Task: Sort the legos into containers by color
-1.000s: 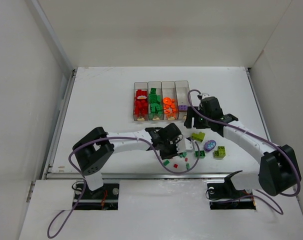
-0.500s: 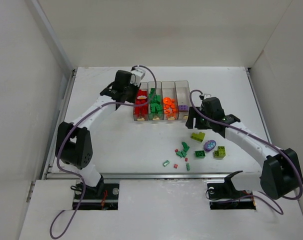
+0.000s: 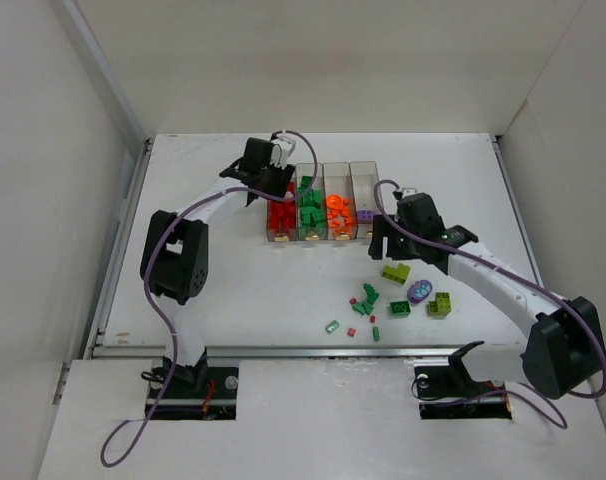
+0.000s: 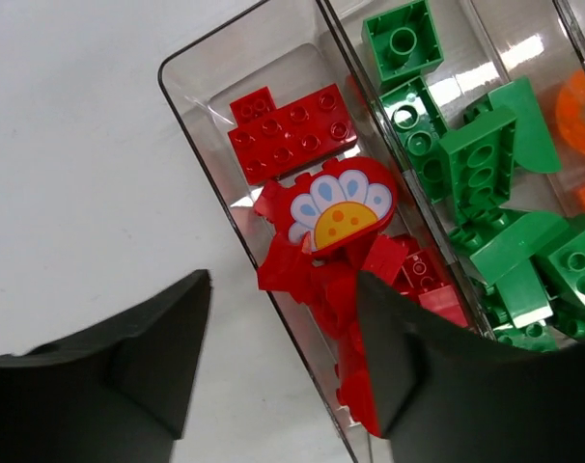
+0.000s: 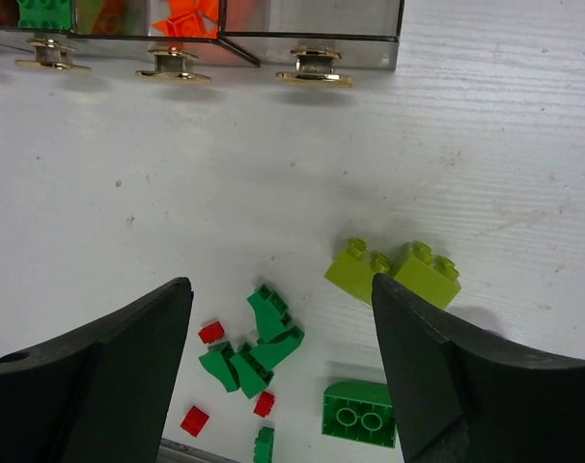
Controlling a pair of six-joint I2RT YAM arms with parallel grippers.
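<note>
The containers [image 3: 323, 170] are four clear bins in a row, holding red, green, orange and purple legos. My left gripper [image 3: 267, 172] hangs open over the far end of the red bin [image 4: 201, 72]. The bin's wall runs between its fingers and nothing is held. Below it lie red bricks and a red flower-printed piece [image 4: 339, 207], with green bricks [image 4: 466, 164] in the adjoining bin. My right gripper [image 3: 388, 240] is open and empty above loose legos: a lime brick [image 5: 394, 270], small green pieces [image 5: 259, 342] and a green brick [image 5: 360, 413].
More loose pieces lie near the table's front edge: a purple oval piece [image 3: 420, 291], a lime block [image 3: 440, 304], tiny red bits [image 5: 194, 420] and green bits [image 3: 332, 326]. The bins' brass knobs [image 5: 314, 66] face my right gripper. White walls enclose the table.
My left arm has swung from the loose pile up to the red bin, and its jaws have opened there. The right arm has hardly moved.
</note>
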